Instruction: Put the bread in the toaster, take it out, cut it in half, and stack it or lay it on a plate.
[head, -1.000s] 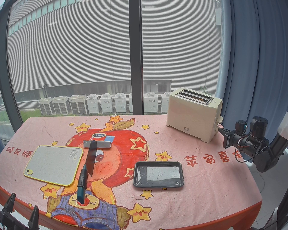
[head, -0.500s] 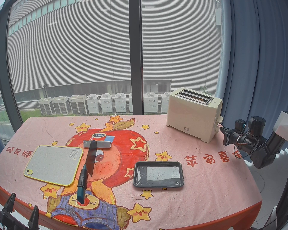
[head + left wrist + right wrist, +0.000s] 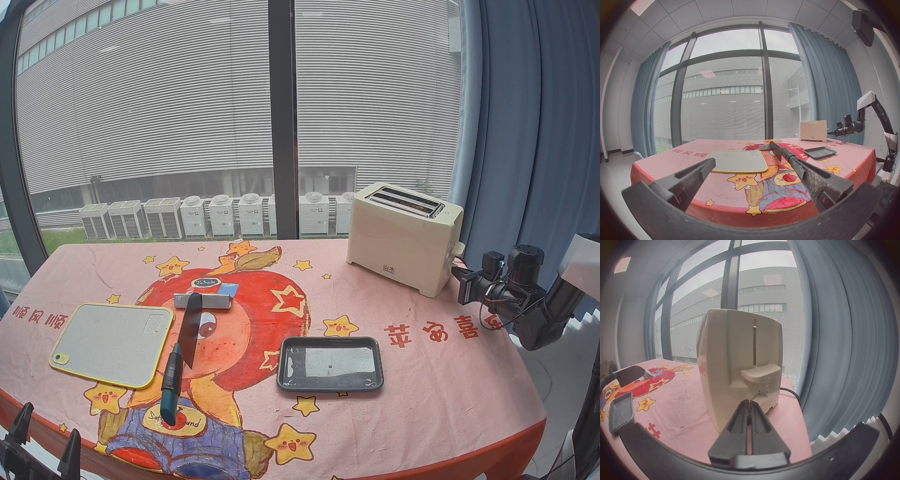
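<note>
The cream toaster (image 3: pixel 403 234) stands at the table's far right, seen end-on from the right wrist (image 3: pixel 737 358). Its lever (image 3: pixel 761 372) sits low in its slot. Something brownish shows in a top slot (image 3: pixel 409 201); I cannot tell if it is bread. My right gripper (image 3: pixel 456 274) is shut, its tips (image 3: pixel 749 404) just under the lever, right by the dial. Off the table's near left corner, my left gripper (image 3: pixel 751 162) hangs open and empty. A black plate (image 3: pixel 330 364) lies front centre. A teal-handled knife (image 3: pixel 181 350) lies beside the pale cutting board (image 3: pixel 112 344).
A small grey block (image 3: pixel 203 301) props the knife's blade tip. The toaster's cable (image 3: pixel 790 393) runs off its far end toward the blue curtain (image 3: pixel 531 125) on the right. The window stands close behind the table.
My right gripper has moved left toward the toaster's lever end and sunk slightly. Nothing else has moved.
</note>
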`<state>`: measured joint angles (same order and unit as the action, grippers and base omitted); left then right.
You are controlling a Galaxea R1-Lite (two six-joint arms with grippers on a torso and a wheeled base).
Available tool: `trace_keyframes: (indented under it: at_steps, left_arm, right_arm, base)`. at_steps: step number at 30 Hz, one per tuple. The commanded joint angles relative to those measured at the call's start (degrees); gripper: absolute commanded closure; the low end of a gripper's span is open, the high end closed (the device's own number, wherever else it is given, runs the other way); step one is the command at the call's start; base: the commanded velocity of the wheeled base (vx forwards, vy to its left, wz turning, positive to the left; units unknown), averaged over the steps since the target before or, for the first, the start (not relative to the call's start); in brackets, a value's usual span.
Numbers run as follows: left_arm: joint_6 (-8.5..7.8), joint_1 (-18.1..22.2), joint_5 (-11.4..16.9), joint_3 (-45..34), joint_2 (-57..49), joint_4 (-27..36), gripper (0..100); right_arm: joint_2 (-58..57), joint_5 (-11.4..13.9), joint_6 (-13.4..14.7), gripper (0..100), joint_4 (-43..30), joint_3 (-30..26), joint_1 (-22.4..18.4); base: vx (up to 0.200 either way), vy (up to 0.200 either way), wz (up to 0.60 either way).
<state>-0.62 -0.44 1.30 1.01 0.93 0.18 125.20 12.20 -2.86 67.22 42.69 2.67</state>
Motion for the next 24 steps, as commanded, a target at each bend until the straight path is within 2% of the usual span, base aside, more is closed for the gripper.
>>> trace_keyframes:
  at_steps: [1, 24]
  left_arm:
    - [0.01, 0.0, 0.0, -1.0, -0.9, 0.0, 0]
    - [0.01, 0.0, 0.0, -1.0, -0.9, 0.0, 0]
  right_arm:
    - [0.5, 0.0, 0.0, 100, 0.0, 0.4, 0.0]
    - [1.2, -0.1, 0.0, 100, 0.0, 0.6, -0.6]
  base:
    - [0.0, 0.0, 0.0]
    - [0.0, 0.0, 0.0]
